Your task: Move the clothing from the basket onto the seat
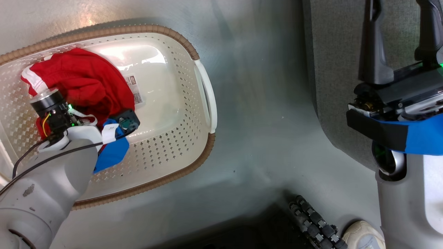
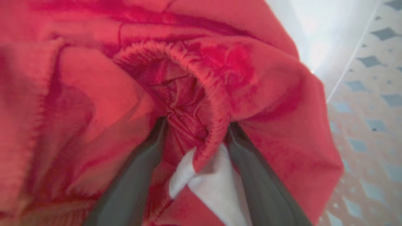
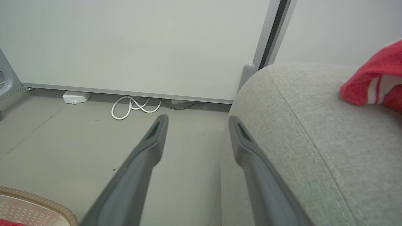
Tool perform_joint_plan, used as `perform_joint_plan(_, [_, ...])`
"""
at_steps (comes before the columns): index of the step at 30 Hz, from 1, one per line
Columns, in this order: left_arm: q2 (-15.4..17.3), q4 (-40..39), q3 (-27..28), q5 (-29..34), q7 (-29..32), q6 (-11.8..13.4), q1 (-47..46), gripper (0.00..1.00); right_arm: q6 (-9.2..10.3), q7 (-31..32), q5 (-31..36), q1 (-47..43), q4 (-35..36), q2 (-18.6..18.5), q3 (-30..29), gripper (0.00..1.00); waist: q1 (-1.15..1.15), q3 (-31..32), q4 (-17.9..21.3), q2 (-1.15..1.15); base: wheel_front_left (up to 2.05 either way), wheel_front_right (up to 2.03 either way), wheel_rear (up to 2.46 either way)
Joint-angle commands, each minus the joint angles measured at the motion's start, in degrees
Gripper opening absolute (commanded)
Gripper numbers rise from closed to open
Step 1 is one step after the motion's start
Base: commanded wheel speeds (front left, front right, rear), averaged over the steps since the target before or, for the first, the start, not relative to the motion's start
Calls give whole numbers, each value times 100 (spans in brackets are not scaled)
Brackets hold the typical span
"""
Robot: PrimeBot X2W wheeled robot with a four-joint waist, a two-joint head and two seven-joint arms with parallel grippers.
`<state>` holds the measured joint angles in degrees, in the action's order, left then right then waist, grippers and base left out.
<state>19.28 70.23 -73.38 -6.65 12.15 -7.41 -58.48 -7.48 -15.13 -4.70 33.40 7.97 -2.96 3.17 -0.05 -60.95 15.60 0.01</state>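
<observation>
Inside the cream-white perforated plastic basket (image 1: 166, 148), left gripper (image 2: 198, 124) fingers stand spread, straddling a fold of red fabric garment (image 2: 267, 94), positioned for pinching; right gripper (image 3: 198, 119) fingers spread, empty, beside light grey upholstered seat (image 3: 314, 131); second red garment (image 3: 370, 84) lies there.

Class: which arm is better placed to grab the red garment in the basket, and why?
Left: the left gripper, open, straddles a fold of the red garment in the basket; the right gripper hangs open by the seat.
</observation>
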Motion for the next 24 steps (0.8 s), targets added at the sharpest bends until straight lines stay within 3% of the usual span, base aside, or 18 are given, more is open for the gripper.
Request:
perform_joint_plan(1, [52, 81, -11, -52, 140, -11, -19, 70, -2, -3, -23, 96, 36, 13, -7, 100, 5, -33, 18, -1, 0, 0, 0])
perform_joint_plan(2, [52, 54, -11, -59, 150, -11, -38, 30, -2, -3, -18, 96, 52, 12, -11, 100, 5, -46, 18, -1, 0, 0, 0])
perform_joint_plan(3, [47, 9, -13, 3, 127, -11, -40, 0, -3, -3, -16, 102, 61, 13, -6, 100, 5, -58, 22, -1, 0, 0, 0])
perform_joint_plan(15, [-4, -298, -14, -97, -122, -24, 33, 0, -3, -2, 68, 133, 30, 13, -43, 100, 5, 180, -107, -1, 0, 0, 0])
perform_joint_plan(24, [-267, -451, -12, -560, -565, -7, 206, 0, -3, -2, 95, 15, -95, 11, -91, 100, 5, 768, -379, -1, 0, 0, 0])
